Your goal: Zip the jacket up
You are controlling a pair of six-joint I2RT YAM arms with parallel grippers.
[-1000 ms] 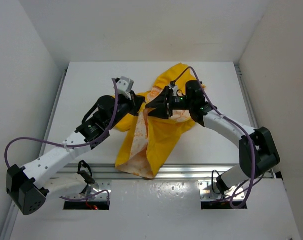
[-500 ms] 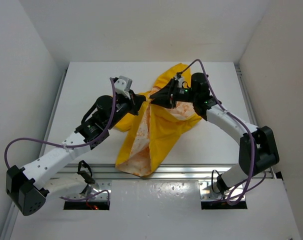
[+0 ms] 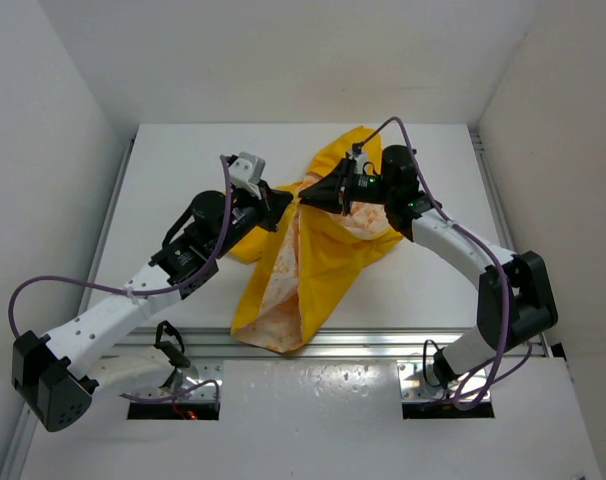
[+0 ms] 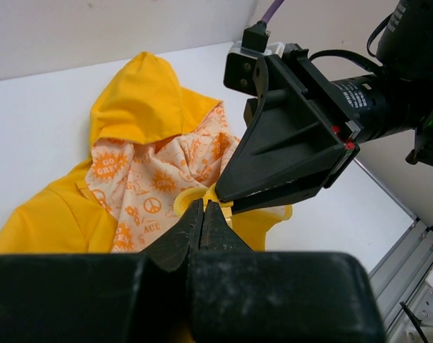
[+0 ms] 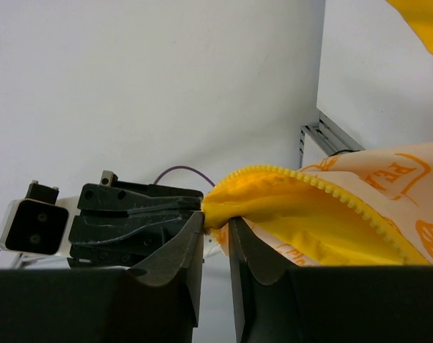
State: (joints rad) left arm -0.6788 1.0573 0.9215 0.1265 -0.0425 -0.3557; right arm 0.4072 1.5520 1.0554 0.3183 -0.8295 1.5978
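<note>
The yellow jacket (image 3: 318, 265) lies unzipped on the white table, its white lining printed in orange showing along the opening. The hood (image 4: 138, 107) lies at the far end. My left gripper (image 3: 283, 203) and right gripper (image 3: 306, 200) meet tip to tip at the jacket's upper front edge. In the left wrist view my left gripper (image 4: 203, 205) is shut, with a yellow zipper piece at its tip. In the right wrist view my right gripper (image 5: 216, 220) is closing on a raised fold of yellow fabric with the zipper teeth (image 5: 324, 187) running along it.
White walls close in the table (image 3: 183, 170) on three sides. A metal rail (image 3: 383, 340) runs along the near edge and another (image 3: 488, 190) along the right side. Purple cables (image 3: 43, 285) loop off both arms.
My right gripper has moved toward the far side and a little right with the jacket edge, mostly in the first half second. The left arm has barely moved.
</note>
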